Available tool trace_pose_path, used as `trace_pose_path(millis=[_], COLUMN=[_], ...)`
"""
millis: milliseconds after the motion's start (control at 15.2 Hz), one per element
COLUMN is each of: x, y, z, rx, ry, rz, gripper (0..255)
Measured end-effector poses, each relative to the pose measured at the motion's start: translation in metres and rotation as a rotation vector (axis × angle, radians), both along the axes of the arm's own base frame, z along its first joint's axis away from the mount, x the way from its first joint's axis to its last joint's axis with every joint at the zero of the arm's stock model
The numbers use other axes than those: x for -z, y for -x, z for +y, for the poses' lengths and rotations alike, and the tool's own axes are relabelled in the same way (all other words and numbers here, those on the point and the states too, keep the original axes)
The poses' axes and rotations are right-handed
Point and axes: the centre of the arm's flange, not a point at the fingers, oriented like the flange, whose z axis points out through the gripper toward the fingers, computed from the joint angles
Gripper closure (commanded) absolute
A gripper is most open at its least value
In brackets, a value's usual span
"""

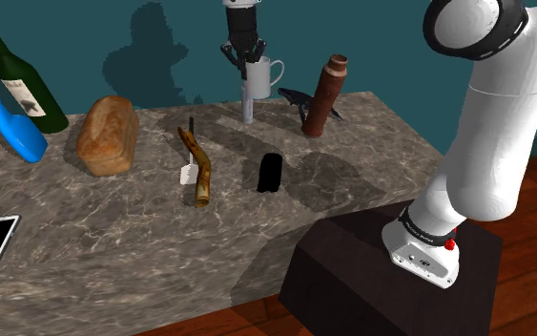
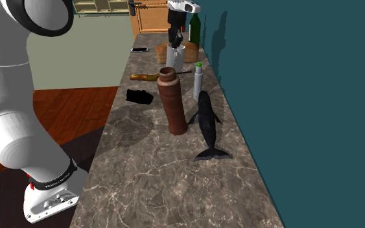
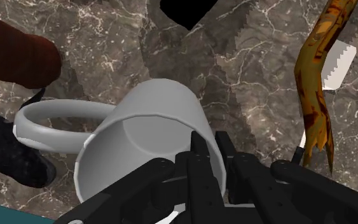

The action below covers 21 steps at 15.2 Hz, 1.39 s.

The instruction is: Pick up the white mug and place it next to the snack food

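White mug [image 1: 264,73] aloft in the shoulder view, set against the teal wall, handle toward that view's right, pinched at the rim by the black gripper [image 1: 249,57] above it. Just beneath, a small grey bottle [image 1: 247,103]; toward that view's right, a dark whale figure [image 1: 298,97] and a tall brown cylinder [image 1: 324,95]. Lower and farther left on the marble counter [image 1: 113,239]: a black object [image 1: 271,171], a brown curved piece [image 1: 198,167] with a white brush [image 1: 186,175] beside it, and a bread loaf [image 1: 108,136] well apart from the mug.

Second exterior view: mug [image 2: 174,57] far down the counter [image 2: 161,188], hanging under the gripper [image 2: 174,39], beyond the brown cylinder [image 2: 172,100], the whale [image 2: 207,123] and the green-capped bottle [image 2: 198,81].

Wrist view: straight into the mug's [image 3: 149,127] open mouth, handle out toward the brown cylinder [image 3: 15,57]. Gripper [image 3: 212,149] nearly closed, one finger inside the rim, one outside, the mug's wall clasped between them. Marble below, curved piece [image 3: 314,95] and brush [image 3: 336,63] off to one side.
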Motion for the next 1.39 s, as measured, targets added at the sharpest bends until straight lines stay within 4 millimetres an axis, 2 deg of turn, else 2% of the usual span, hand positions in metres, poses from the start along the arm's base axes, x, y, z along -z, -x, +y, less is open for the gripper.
trace_pose_path(millis=[396,462,594,1386], x=[0.001,0.005,0.012,0.074], y=[-0.028,-0.031,-0.034,-0.034], z=[0.076,0.083,0.09,0.091], rx=[0.0,0.0,0.001,0.001], ry=[0.0,0.0,0.0,0.0], rz=[0.0,0.001,0.001,0.001], gripper=[255,255,255,255])
